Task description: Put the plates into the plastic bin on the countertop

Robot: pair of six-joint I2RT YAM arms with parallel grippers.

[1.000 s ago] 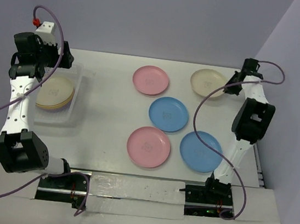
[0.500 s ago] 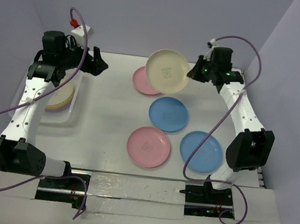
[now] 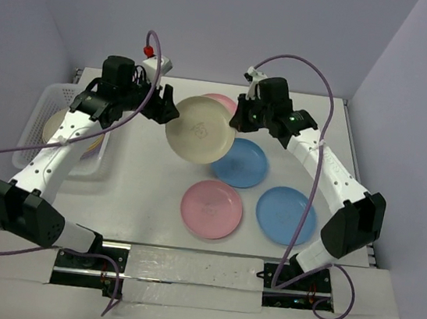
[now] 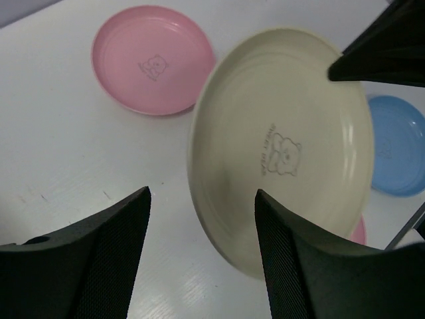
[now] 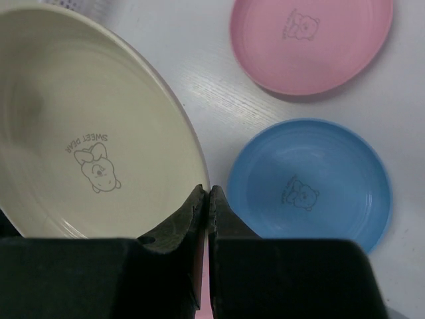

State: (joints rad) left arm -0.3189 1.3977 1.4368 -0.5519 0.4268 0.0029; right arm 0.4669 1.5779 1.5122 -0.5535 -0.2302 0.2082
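Above the bench (image 3: 154,191) centre, the right gripper (image 5: 204,194) pinches the tilted cream plate (image 3: 198,130) by its rim; the left gripper (image 3: 167,109), fingers (image 4: 99,259) spread, straddles the opposite edge, apparently without contact.

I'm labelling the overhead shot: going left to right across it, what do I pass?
In order: plastic bin → left gripper → cream plate → right gripper → rightmost blue plate. The pink plates and the other blue plate overlap these sideways, so they're left out.
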